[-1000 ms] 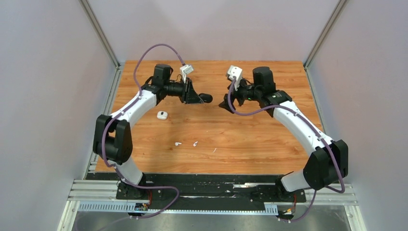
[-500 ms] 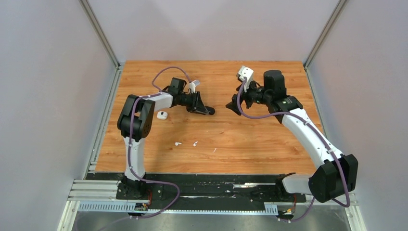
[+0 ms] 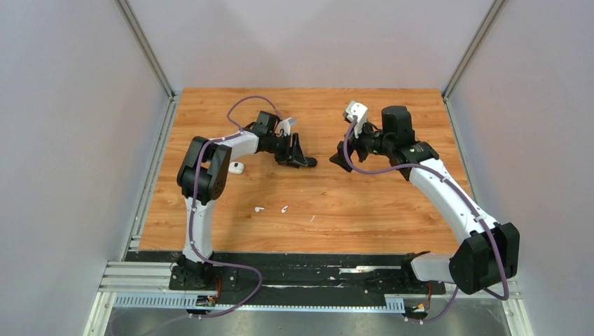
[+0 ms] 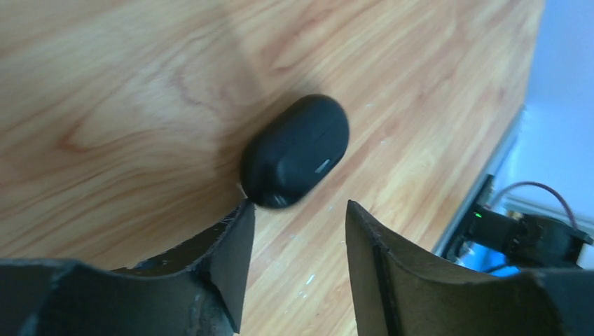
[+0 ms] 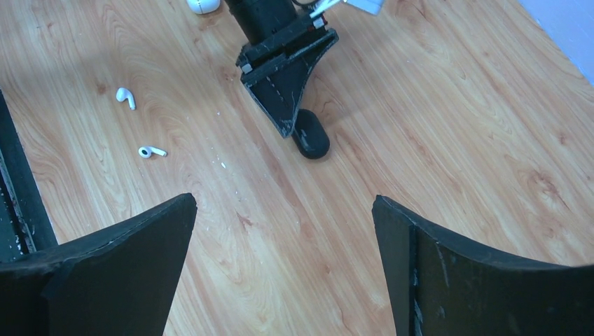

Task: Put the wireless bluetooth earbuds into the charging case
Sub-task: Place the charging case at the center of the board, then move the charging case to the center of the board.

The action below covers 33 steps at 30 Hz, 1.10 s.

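Left gripper (image 4: pixel 298 217) half open and gripping nothing, one fingertip touching the black oval case (image 4: pixel 298 150) on the table (image 3: pixel 378 210); right gripper (image 5: pixel 284 201) wide open and empty; white earbuds (image 5: pixel 126 96) lie well clear, base-side of that case, so best to lift away without nudging it.

No legible text, label, brand, number or sign anywhere, near or far, in any view.
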Motion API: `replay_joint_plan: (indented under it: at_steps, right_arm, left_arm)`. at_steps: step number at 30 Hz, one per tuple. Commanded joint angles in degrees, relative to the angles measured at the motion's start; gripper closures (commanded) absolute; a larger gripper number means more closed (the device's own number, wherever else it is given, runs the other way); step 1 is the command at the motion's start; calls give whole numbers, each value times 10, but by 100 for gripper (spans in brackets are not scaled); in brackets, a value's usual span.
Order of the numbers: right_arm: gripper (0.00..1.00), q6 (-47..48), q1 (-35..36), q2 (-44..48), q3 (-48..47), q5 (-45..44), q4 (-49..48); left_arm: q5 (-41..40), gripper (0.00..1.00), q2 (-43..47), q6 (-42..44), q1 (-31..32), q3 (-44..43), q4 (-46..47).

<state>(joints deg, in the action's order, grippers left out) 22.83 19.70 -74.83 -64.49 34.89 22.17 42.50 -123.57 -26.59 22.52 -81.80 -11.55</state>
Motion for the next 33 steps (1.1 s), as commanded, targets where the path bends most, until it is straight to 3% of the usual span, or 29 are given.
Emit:
replay_joint_plan:
  at_steps: [1, 4, 6, 11, 15, 21, 33]
  right_arm:
    - [0, 9, 0, -7, -29, -11, -5]
    - [0, 12, 0, -12, -33, -13, -5]
    - [0, 12, 0, -14, -34, -12, -6]
    - [0, 9, 0, -19, -38, -6, -7]
    - [1, 13, 0, -25, -44, 1, -7]
    - [1, 18, 0, -36, -48, 6, -7]
    - [2, 11, 1, -36, -48, 6, -6]
  left_arm:
    - [-108, 41, 71, 92, -18, -40, -158]
    - [-145, 38, 91, 185, -27, -78, -307]
    - [-145, 36, 119, 223, -42, -89, -345]
    - [-220, 34, 216, 245, -93, -64, -331]
    - [-326, 32, 221, 299, -137, -63, -341]
    - [-352, 29, 215, 272, -220, -23, -360]
    - [-308, 22, 115, 169, -223, -24, -384]
